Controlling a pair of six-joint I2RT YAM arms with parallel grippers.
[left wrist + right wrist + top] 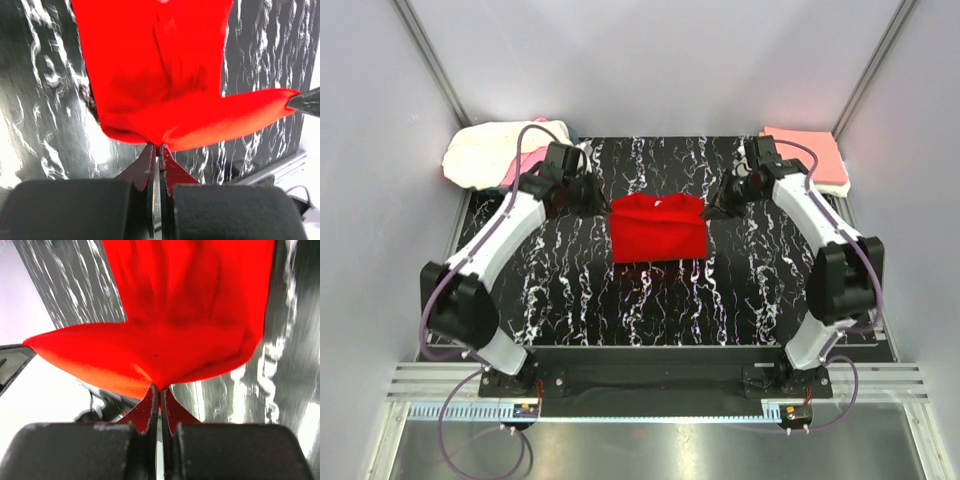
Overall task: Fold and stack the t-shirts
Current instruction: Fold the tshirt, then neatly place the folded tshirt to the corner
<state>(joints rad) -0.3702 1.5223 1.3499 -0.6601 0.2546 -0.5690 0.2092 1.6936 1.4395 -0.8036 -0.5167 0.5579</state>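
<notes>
A bright red t-shirt (658, 229) lies partly folded in the middle of the black marbled table (570, 290). My left gripper (603, 200) is shut on its far left corner; in the left wrist view the red cloth (165, 75) is pinched at the fingertips (158, 146). My right gripper (714, 207) is shut on its far right corner, the cloth (185, 315) pinched at the tips (160, 388). The far edge is stretched between the two grippers, lifted well off the table.
A heap of cream-white and pink shirts (500, 152) lies at the back left corner. A folded salmon-pink shirt (812, 152) lies at the back right corner. Grey walls enclose the table on three sides.
</notes>
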